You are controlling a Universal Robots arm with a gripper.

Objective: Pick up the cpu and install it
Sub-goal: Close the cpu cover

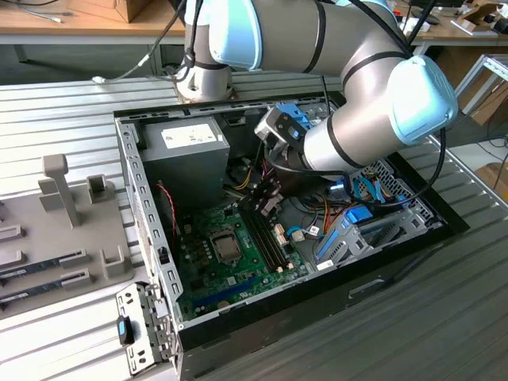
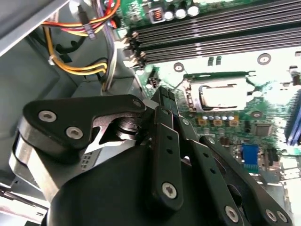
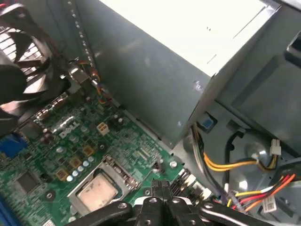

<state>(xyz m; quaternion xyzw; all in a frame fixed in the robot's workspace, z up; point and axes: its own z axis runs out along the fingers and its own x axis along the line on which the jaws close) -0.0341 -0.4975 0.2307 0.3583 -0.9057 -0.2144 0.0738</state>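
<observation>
arm (image 1: 349,95) reaches down from the exterior view's upper side into the open pc case (image 1: 413,238), which lies on its side on a slatted metal table (image 1: 71,103). grey fixture tray (image 1: 55,230) with upright posts sits at the exterior view's left, beside the case. power supply (image 1: 186,155) fills the case's upper corner; in the first wrist view it is the big grey box (image 3: 155,80) above the board. green motherboard (image 1: 214,258) covers the case floor, black memory slots (image 1: 266,234) running along it. fan (image 3: 21,61) shows at the board's edge in the first wrist view. yellow and orange cables (image 2: 75,68) bundle near the power supply. gripper (image 1: 266,198) hangs above the memory slots, just off the socket; fingers (image 2: 164,103) pressed together, nothing between them, in both wrist views (image 3: 162,186). cpu (image 1: 228,248) sits flat in its socket on the board, silver top up, metal frame around it (image 2: 218,96) (image 3: 96,193), apart from the fingertips.
</observation>
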